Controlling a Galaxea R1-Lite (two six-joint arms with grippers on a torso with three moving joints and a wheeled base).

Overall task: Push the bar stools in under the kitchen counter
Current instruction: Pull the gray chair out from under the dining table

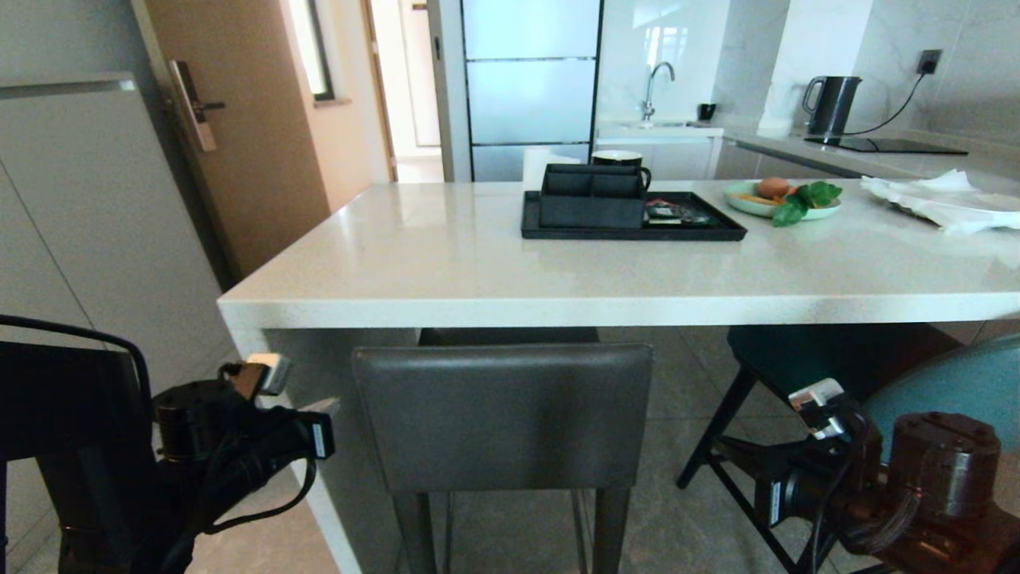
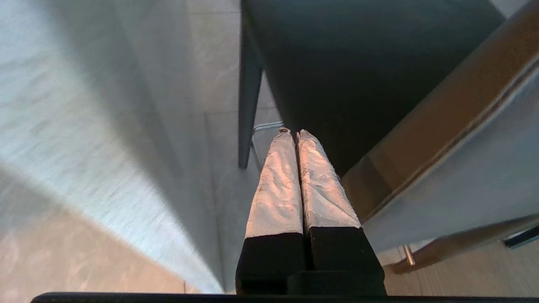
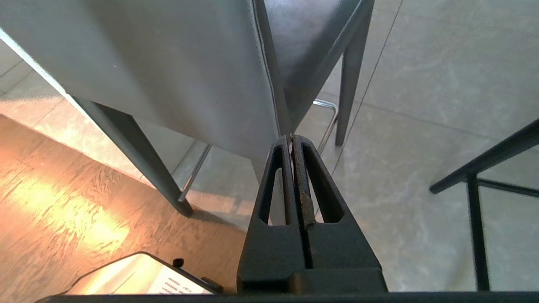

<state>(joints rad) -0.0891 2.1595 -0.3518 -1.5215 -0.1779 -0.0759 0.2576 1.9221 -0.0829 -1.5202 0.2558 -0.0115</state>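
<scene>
I see the grey leather bar stool with the square low back [image 1: 502,414] standing at the near edge of the long glossy white stone-look kitchen counter [image 1: 446,263]. Its back faces me and runs left to right, parallel to the counter edge; the dark seat reaches under the slab, mostly hidden. Its legs are cut off at the bottom of the head view.

The teal leather stool with curved back and dark legs [image 1: 948,383] stands to the right, nearer to me, partly behind my right arm and cut by the frame edge.

My left gripper [image 2: 294,134] is clenched with nothing between its fingers, low at the left of the grey stool. My right gripper [image 3: 292,137] is also closed and empty, close to the grey stool's right back edge; I cannot tell if it touches.
</scene>
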